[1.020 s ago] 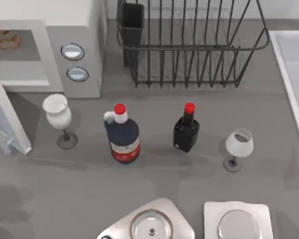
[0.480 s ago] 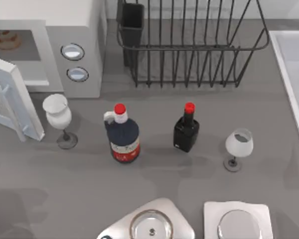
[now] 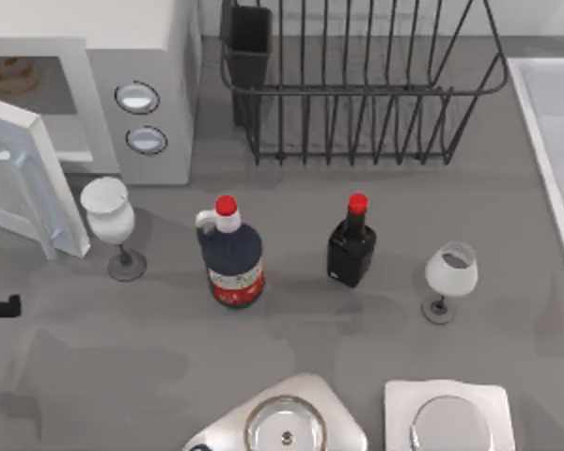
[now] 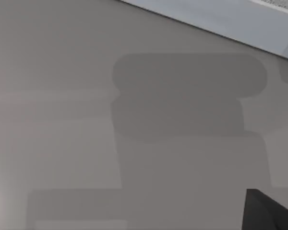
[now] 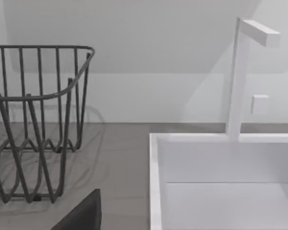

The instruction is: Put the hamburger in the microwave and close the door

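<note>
Microwave (image 3: 146, 89) sits at the tabletop's (image 3: 357, 329) far left, cavity still exposed. Door (image 3: 23, 178) has swung further in over the last second: from nearly edge-on and wide open, to angled half a second ago, to now roughly halfway shut, its free edge close to the wine glass (image 3: 108, 211) just beside the microwave front. Not latched; a clear gap remains between the door and the cavity opening.

Dish rack (image 3: 357, 85) at the back, sink (image 3: 555, 141) on the right, the two bottles and the second glass have not shifted.

Left arm: a small dark piece of the left tool (image 3: 0, 306) has come into the top view at the left edge, on the near side of the door, where nothing showed half a second ago. Cannot tell whether it is clenched or released, and contact with the door is not visible. The left wrist view looks onto bare tabletop with shadow, and a dark corner.

Right arm parked off to the right; its wrist camera faces the rack and sink. Cannot tell the right tool's state either.

Hamburger (image 3: 9, 70) rests inside the cavity, toward the back, unchanged.

Judgement: placement done, closing in progress, about half the swing left. Likely next need is a continued push on the door's outer face until flush. Risk: the door edge clipping the glass.
</note>
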Robot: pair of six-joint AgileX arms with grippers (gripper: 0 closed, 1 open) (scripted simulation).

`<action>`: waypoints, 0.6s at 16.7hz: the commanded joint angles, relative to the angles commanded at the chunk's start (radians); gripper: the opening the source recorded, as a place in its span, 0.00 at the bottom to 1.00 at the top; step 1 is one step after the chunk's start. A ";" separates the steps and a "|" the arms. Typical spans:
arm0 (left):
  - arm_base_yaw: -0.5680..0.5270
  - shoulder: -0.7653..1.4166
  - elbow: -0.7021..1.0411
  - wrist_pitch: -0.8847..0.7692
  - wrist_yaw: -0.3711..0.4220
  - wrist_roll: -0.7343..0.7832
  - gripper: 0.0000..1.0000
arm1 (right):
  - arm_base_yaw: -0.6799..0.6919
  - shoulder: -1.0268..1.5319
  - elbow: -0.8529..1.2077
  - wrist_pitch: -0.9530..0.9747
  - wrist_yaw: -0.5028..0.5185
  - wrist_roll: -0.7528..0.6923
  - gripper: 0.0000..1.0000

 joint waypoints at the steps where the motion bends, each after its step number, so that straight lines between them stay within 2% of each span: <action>1: -0.042 -0.021 -0.012 0.003 -0.032 -0.037 0.00 | 0.000 0.000 0.000 0.000 0.000 0.000 1.00; 4: -0.104 -0.061 -0.032 0.008 -0.087 -0.096 0.00 | 0.000 0.000 0.000 0.000 0.000 0.000 1.00; 10: -0.098 -0.050 -0.015 0.015 -0.094 -0.091 0.00 | 0.000 0.000 0.000 0.000 0.000 0.000 1.00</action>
